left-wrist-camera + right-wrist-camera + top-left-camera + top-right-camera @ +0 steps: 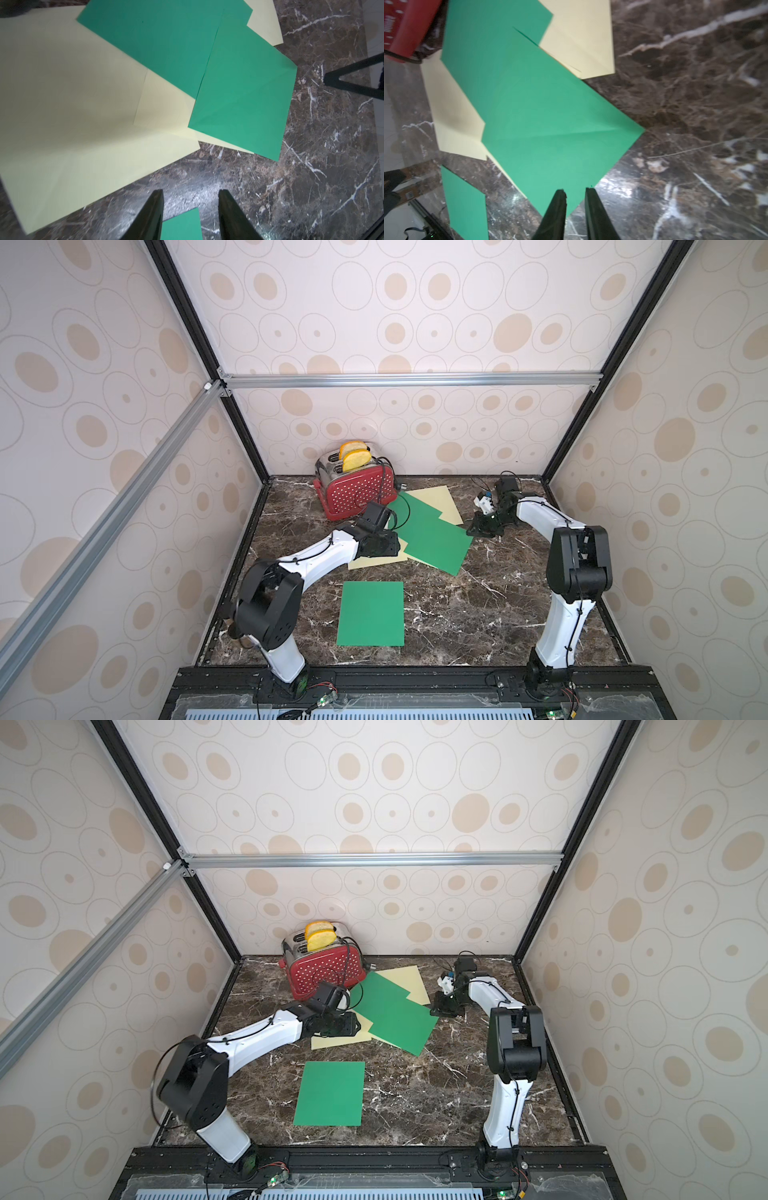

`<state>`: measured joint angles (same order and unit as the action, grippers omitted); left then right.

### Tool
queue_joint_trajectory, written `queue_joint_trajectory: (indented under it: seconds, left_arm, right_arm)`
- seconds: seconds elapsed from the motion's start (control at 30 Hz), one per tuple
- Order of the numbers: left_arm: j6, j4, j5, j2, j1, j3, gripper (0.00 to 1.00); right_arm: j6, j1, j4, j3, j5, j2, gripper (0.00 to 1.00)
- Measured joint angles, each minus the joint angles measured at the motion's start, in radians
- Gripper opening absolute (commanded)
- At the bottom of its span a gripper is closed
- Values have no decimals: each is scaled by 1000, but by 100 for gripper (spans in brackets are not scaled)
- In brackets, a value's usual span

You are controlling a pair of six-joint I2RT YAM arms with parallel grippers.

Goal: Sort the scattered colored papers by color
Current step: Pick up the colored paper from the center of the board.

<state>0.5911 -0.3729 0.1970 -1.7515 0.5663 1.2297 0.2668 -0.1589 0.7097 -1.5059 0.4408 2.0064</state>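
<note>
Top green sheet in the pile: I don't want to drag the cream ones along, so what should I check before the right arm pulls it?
1. Right end effector at green sheet's edge: ok.
2. Sheet gripped: not ok, jaws stand slightly apart.
3. Nothing lying on it: ok.
4. Clear of cream sheets: not ok, it overlaps them.
5. Left end effector open, empty: ok.
6. Lone green sheet uncovered for stacking: ok.

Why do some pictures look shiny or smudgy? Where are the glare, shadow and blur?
In the left wrist view a soft grey shadow lies across the cream sheet, and the marble tabletop glints white; in the right wrist view the tabletop glints too and the red toaster is blurred; in both top views light is even, but the wide lens splays the frame posts.
</note>
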Motion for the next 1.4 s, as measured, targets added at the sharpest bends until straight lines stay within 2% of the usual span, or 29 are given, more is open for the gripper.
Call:
queue_joint_trajectory:
  seconds: [0.17, 0.43, 0.67, 0.97, 1.1, 1.17, 1.2, 1.27, 1.4]
  left_arm:
    - [0, -14, -15, -153, 14, 154, 46]
    - [-1, -60, -38, -267, 19, 261, 46]
    - [-5, -108, -53, -304, 19, 305, 46]
    - [-3, -115, -44, -346, 21, 314, 46]
    - [-2, -113, -34, -362, 26, 314, 42]
    - [4, -102, -18, -362, 30, 315, 33]
    - [5, -97, -11, -362, 32, 318, 32]
    - [11, -93, 1, -367, 38, 334, 33]
    - [16, -82, 7, -377, 48, 364, 43]
  right_arm:
    - [-7, -8, 9, -3, -2, 41, 22]
    - [-10, -13, 7, -56, -9, 106, 21]
    - [-11, -13, 8, -122, -29, 168, 21]
    - [-14, -12, 8, -135, -29, 183, 21]
    - [-14, -8, 8, -135, -28, 183, 21]
    - [-14, -8, 8, -135, -28, 183, 21]
    - [-14, -8, 8, -135, -28, 183, 21]
    - [-14, -8, 7, -135, -27, 184, 21]
    - [-13, -7, 7, -135, -23, 185, 21]
